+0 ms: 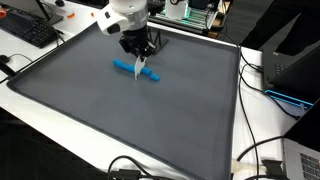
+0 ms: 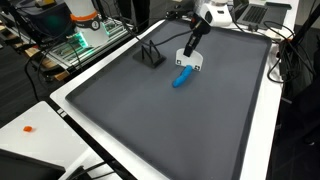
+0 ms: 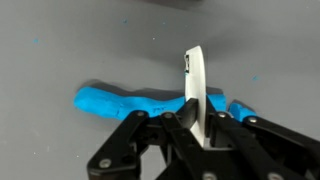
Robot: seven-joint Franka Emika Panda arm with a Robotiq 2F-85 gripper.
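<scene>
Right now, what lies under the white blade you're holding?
The blue strip lies under the white blade, on the grey mat. The blade and gripper cover the strip's middle, so contact cannot be told.

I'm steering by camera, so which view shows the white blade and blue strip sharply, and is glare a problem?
Wrist view: the soft blue strip is in focus, the thin white blade bright yet crisp-edged, the black gripper close to the lens slightly soft. Both exterior views: even light, no harsh glare on the grey mat, but strip and blade are tiny.
</scene>
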